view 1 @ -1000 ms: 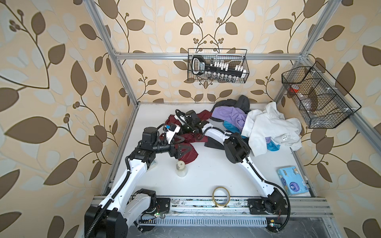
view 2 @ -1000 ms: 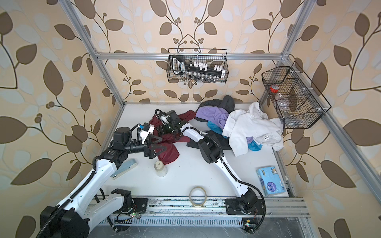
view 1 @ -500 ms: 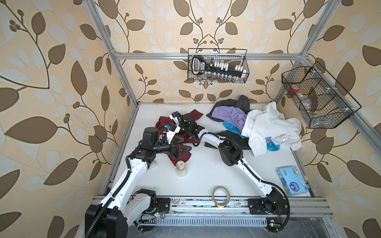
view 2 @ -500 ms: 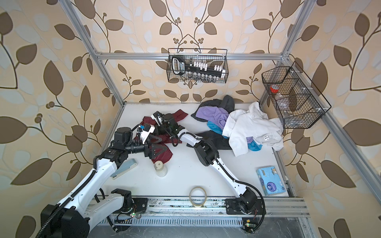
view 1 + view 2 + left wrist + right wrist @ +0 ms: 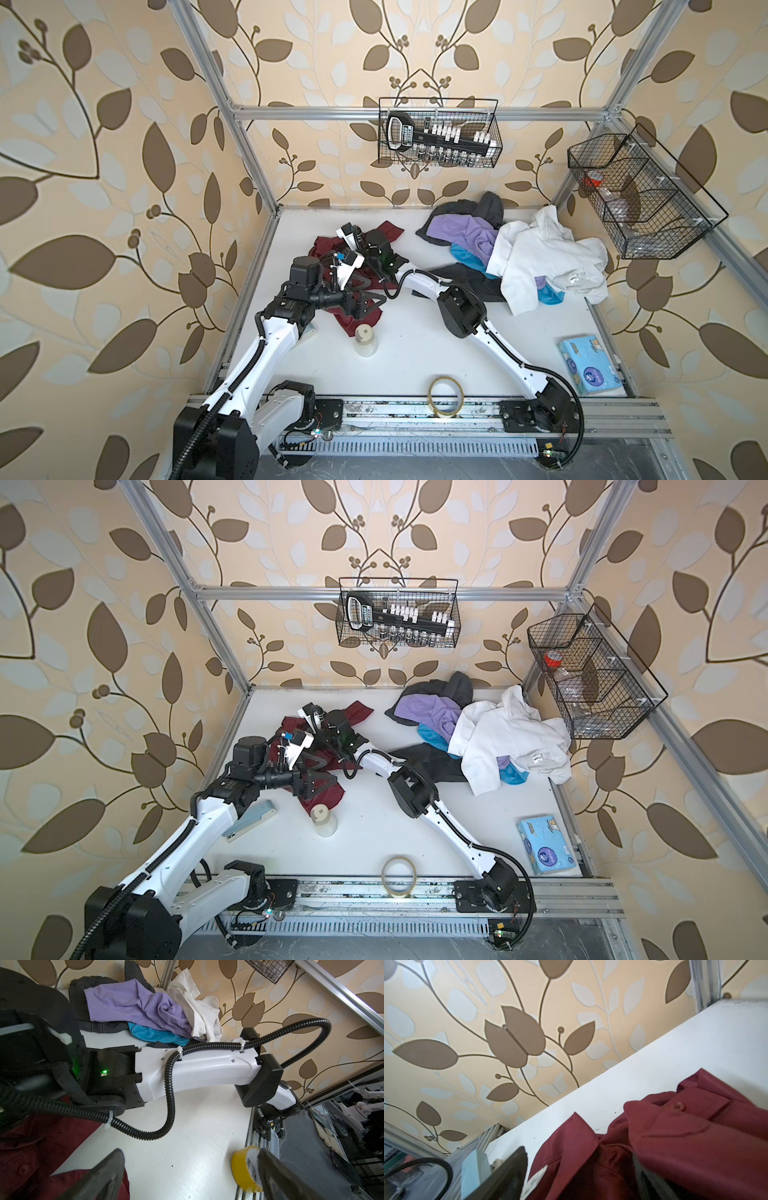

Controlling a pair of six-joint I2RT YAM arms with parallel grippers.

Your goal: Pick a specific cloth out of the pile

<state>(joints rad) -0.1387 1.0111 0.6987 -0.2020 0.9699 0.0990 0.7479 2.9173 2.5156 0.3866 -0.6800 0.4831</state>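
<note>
Maroon cloth (image 5: 675, 1147) w/ small white label (image 5: 536, 1180), txt unreadable, betw. splayed R hand (image 5: 579, 1167); L hand (image 5: 190, 1157) splayed, empty.

Maroon cloth (image 5: 388, 230), a white, lilac, turquoise and dark grey pile (image 5: 536, 249), beige leaf-patterned walls (image 5: 124, 166).

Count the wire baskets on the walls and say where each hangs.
2. The back basket hangs midway along the far wall; the side basket hangs on the right wall by the far corner. No others show.
</note>
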